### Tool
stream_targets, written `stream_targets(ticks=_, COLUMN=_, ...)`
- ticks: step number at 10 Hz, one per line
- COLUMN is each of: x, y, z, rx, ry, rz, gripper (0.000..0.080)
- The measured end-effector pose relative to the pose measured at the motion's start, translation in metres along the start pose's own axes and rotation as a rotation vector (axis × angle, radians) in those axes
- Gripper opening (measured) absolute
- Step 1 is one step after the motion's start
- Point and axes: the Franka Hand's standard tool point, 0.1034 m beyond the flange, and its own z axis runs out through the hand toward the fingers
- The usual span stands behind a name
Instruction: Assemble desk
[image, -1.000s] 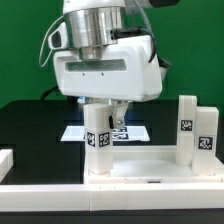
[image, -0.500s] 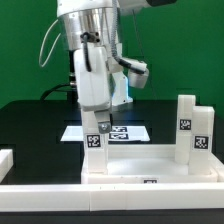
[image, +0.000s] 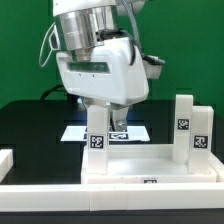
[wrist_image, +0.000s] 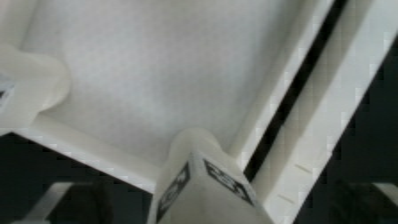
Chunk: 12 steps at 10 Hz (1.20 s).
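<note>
The white desk slab (image: 150, 160) lies recess up near the front. One white tagged leg post (image: 97, 150) stands on its corner at the exterior view's left. Two more posts (image: 186, 125) (image: 205, 142) stand at the right. My gripper (image: 101, 114) hangs straight over the left post with its fingers down around the post's top, open. In the wrist view the left post (wrist_image: 205, 185) rises between the dark jaws, with the slab's recess (wrist_image: 160, 80) beyond and another post (wrist_image: 25, 85) at the edge.
The marker board (image: 133, 132) lies flat on the black table behind the slab. A long low white rail (image: 60, 195) runs along the front, and a short rail end (image: 5, 160) sits at the exterior view's left.
The gripper body has turned about its vertical axis over the left post, from broadside to edge-on and back to broadside. The post stays upright in place, its tag shifting slightly right.
</note>
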Motion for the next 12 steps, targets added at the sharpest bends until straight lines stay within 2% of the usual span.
stream_targets(ticks=1, x=0.004, y=0.006, z=0.001, rx=0.001, ry=0.002, rz=-0.109, gripper=0.0641)
stream_targets(ticks=3, x=0.005, y=0.006, z=0.001, rx=-0.005, ry=0.005, rz=-0.235, gripper=0.0647)
stream_targets(ticks=4, x=0.01, y=0.008, z=-0.001, rx=-0.014, ry=0.015, rz=-0.396, gripper=0.0649)
stream_targets(ticks=5, x=0.02, y=0.006, z=-0.006, rx=-0.023, ry=0.058, rz=-0.575, gripper=0.0649)
stream_targets(ticks=6, x=0.027, y=-0.006, z=-0.009, rx=-0.031, ry=0.162, rz=-0.782, gripper=0.0649)
stream_targets(ticks=7, x=0.021, y=-0.003, z=-0.004, rx=-0.023, ry=0.139, rz=-0.684, gripper=0.0649)
stream_targets(ticks=8, x=0.023, y=-0.002, z=-0.005, rx=-0.027, ry=0.14, rz=-0.686, gripper=0.0649)
stream_targets(ticks=10, x=0.023, y=-0.002, z=-0.004, rx=-0.02, ry=0.139, rz=-0.589, gripper=0.0378)
stream_targets(ticks=11, x=0.023, y=-0.002, z=-0.003, rx=-0.014, ry=0.139, rz=-0.497, gripper=0.0288)
stream_targets(ticks=12, x=0.023, y=-0.002, z=-0.003, rx=-0.009, ry=0.139, rz=-0.411, gripper=0.0288)
